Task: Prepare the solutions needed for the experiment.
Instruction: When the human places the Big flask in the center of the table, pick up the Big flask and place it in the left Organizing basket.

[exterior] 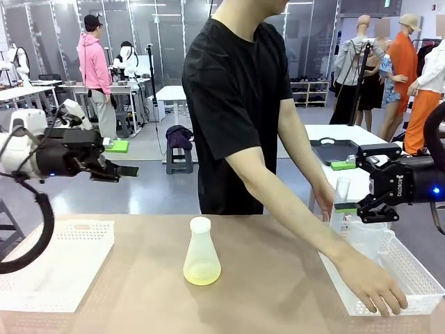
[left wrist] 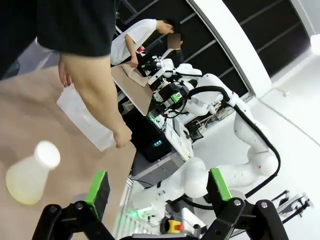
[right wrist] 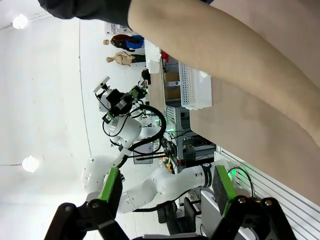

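1. Person's nearer hand (exterior: 375, 289): fingers loosely curled, holding nothing, resting on the near rim of the white basket (exterior: 417, 278) at table right.
2. Conical flask (exterior: 201, 252): upright, white-capped, table centre, apart from both hands. The solutions (exterior: 201, 275): shallow yellow-green layer in its base.
3. White tray (exterior: 59, 268): table left.
4. Left gripper (left wrist: 159, 187): raised above the tray side, jaws wide apart, empty.
5. Right gripper (right wrist: 166, 186): above the basket, jaws wide apart, empty.
6. Person's farther hand (exterior: 323, 200): lowered just beside a clear cylinder (exterior: 341, 195) in the basket; contact and openness cannot be told.
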You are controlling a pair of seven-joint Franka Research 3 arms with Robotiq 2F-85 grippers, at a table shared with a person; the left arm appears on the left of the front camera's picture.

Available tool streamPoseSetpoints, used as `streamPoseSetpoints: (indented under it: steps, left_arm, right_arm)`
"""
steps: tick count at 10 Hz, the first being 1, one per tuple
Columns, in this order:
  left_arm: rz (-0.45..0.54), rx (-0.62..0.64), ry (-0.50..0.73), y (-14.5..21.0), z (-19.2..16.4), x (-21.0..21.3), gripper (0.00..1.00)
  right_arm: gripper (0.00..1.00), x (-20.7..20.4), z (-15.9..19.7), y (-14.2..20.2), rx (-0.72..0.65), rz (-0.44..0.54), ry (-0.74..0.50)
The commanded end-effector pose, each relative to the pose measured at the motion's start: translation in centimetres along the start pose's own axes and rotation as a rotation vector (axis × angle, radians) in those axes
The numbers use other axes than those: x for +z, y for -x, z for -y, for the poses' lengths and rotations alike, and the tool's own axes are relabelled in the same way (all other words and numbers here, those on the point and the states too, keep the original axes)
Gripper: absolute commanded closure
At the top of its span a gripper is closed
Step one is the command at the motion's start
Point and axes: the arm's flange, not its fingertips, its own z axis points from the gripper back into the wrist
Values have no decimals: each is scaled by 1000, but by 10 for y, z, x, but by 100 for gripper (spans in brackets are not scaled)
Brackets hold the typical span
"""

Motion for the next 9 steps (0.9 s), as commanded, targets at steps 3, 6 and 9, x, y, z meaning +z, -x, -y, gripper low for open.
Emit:
streamPoseSetpoints:
  steps: [3,6,9]
  left_arm:
    - [-37,-217,-76,-30,-47,-34,0]
    - [-44,-235,-90,-34,-55,-37,0]
    - [-30,-229,-70,-29,-54,-35,0]
  right_arm:
    - [8,-1,-2,-1,-15,8,-10]
    - [8,-1,-2,-1,-15,8,-10]
    - [8,-1,-2,-1,-15,8,-10]
